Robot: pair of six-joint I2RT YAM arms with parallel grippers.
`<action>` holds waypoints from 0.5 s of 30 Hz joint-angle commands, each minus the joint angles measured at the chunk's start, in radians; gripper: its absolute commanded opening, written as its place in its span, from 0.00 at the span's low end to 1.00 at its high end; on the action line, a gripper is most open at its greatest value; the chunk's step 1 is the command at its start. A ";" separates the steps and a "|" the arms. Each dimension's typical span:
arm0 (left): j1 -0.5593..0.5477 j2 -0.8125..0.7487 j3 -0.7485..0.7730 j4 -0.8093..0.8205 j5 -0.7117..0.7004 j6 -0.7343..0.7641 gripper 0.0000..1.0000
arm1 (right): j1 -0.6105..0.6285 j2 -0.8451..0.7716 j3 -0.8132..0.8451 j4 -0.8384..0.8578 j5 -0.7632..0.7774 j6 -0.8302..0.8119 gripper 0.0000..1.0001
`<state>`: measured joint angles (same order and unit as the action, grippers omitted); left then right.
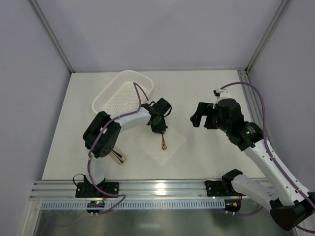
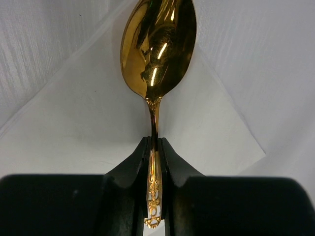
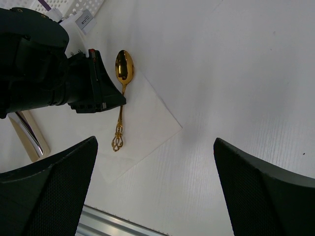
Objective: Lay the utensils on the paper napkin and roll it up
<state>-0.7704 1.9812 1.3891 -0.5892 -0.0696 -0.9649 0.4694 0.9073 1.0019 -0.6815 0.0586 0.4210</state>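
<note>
My left gripper (image 1: pixel 160 128) is shut on the thin handle of the gold spoon (image 1: pixel 163 142), over the white paper napkin (image 1: pixel 170 150). In the left wrist view the fingers (image 2: pixel 170 162) pinch the handle, and the gold bowl (image 2: pixel 158 44) points away over the napkin (image 2: pixel 88 123). I cannot tell whether the spoon touches the paper. The right wrist view shows the spoon (image 3: pixel 120 98) and napkin (image 3: pixel 147 123). My right gripper (image 1: pixel 201 117) is open and empty, to the right of the napkin. A grey-silver utensil (image 3: pixel 28 135) lies on the beige slab, partly hidden. I cannot make out the fork.
A white perforated basket (image 1: pixel 123 91) stands at the back left, just behind the left gripper. The flat beige slab (image 1: pixel 118 157) lies left of the napkin, beside the left arm. An aluminium rail (image 1: pixel 162 189) runs along the near table edge.
</note>
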 commanded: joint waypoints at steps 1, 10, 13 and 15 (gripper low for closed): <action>-0.004 -0.001 0.034 -0.009 0.002 -0.009 0.14 | 0.002 -0.022 0.010 0.017 0.021 -0.011 1.00; -0.004 -0.027 0.039 -0.024 0.001 -0.011 0.20 | 0.002 -0.038 0.012 0.008 0.026 -0.010 1.00; -0.003 -0.051 0.062 -0.053 -0.006 -0.008 0.20 | 0.002 -0.042 0.014 0.005 0.023 -0.008 1.00; -0.003 -0.100 0.077 -0.080 -0.019 -0.005 0.21 | 0.002 -0.042 0.014 0.002 0.023 -0.013 1.00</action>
<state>-0.7704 1.9747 1.4090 -0.6296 -0.0704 -0.9653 0.4694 0.8829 1.0019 -0.6827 0.0654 0.4210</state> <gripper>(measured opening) 0.202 0.996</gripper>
